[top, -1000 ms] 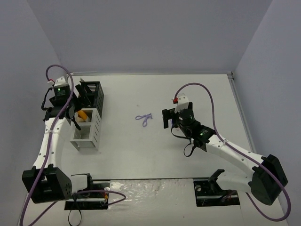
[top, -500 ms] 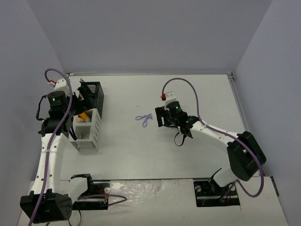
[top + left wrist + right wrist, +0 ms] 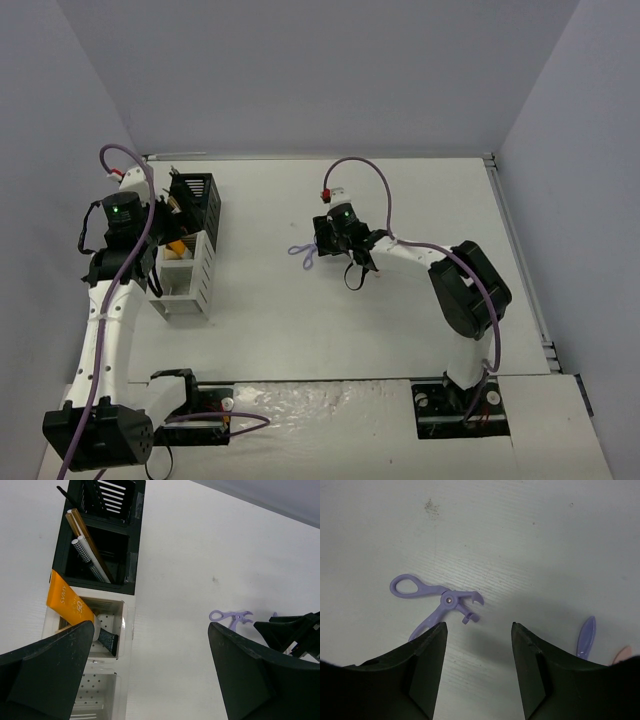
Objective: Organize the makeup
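A small purple looped tool [image 3: 440, 604] lies flat on the white table, just ahead and left of my right gripper [image 3: 479, 630], which is half closed and empty and low over the table. The tool also shows in the top view [image 3: 306, 253], with the right gripper [image 3: 323, 242] beside it. An orange tube [image 3: 67, 602] leans in a white compartment of the rack [image 3: 129, 630]. Thin tan, white and black pencils [image 3: 87, 550] stand in a black compartment. My left gripper [image 3: 150, 680] is open and empty, above the rack.
The black-and-white rack [image 3: 205, 262] stands at the left of the table. A small purple sliver [image 3: 586, 636] and a pale pink bit [image 3: 626, 655] lie right of the right gripper. Grey walls close in the back and both sides.
My right gripper has moved left across the table and now sits right beside the purple tool. The left arm shifted slightly over the rack.
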Controlling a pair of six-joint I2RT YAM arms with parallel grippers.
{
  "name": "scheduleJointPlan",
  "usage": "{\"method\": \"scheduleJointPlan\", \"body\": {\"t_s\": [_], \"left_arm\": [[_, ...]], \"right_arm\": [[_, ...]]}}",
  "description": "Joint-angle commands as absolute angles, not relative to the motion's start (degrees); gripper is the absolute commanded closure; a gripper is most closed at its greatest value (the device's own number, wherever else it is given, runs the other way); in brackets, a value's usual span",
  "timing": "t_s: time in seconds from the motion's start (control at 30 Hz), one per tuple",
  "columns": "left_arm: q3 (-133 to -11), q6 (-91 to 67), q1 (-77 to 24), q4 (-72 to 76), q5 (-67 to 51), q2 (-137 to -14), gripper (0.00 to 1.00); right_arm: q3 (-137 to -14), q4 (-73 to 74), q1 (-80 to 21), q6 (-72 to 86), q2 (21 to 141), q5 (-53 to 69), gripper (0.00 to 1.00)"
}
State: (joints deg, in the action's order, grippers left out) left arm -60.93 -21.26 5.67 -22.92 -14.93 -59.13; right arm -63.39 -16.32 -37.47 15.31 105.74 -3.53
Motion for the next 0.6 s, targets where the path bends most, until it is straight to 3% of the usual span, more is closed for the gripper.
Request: {"method": "scheduleJointPlan", "body": {"t_s": [0.0, 0.57], "left_arm": [[-62.1, -21.6, 5.6, -19.5, -16.2, -58.2, 0.03], [-62.1, -22.4, 6.1, -19.6, -17.2, -58.7, 0.03]], "right_arm": [[-67.0, -20.3, -37.6, 17.6, 106.7, -4.0, 0.50], [-67.1, -22.7, -37.9, 18.4, 110.7, -2.9, 0.64]]}}
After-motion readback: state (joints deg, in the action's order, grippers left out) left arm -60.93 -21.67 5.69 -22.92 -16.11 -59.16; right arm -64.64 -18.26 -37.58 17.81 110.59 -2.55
